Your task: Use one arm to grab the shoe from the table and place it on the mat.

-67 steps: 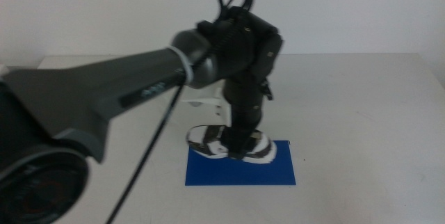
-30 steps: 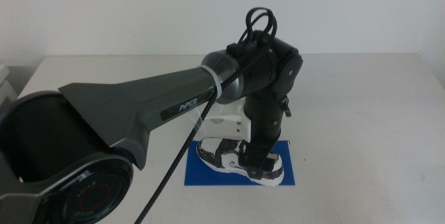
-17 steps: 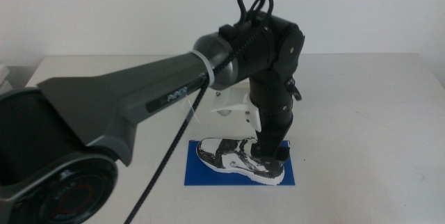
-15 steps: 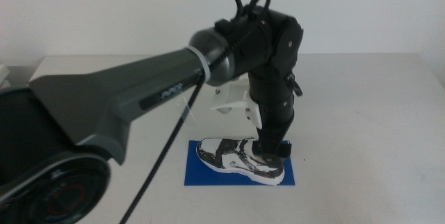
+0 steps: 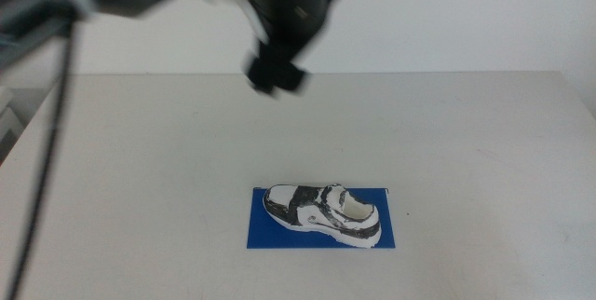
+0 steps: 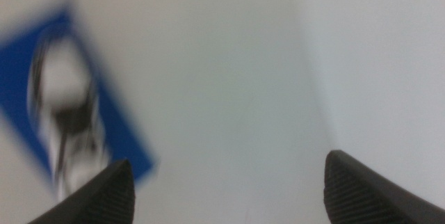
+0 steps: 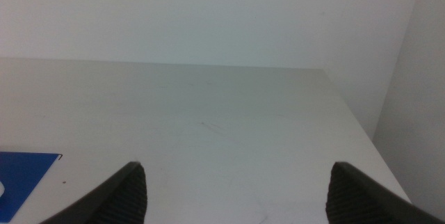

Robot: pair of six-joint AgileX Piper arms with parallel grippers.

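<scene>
The white sneaker with black marbled patches (image 5: 324, 212) lies on its sole on the deep blue mat (image 5: 270, 231), toe to the left. It also shows blurred in the left wrist view (image 6: 66, 123) on the mat (image 6: 128, 140). The left arm is raised high and blurred at the top of the middle view, its gripper (image 5: 277, 75) well above and behind the shoe. In the left wrist view its jaws stand wide apart and empty (image 6: 229, 189). The right gripper (image 7: 233, 189) is open and empty, out of the middle view; a corner of the mat (image 7: 21, 172) shows there.
The off-white table (image 5: 466, 151) lies around the mat. Its far edge meets a white wall. The table's right edge shows in the right wrist view (image 7: 354, 123).
The left gripper has let go of the shoe and swung up and to the left, away from the mat. The shoe stays on the mat.
</scene>
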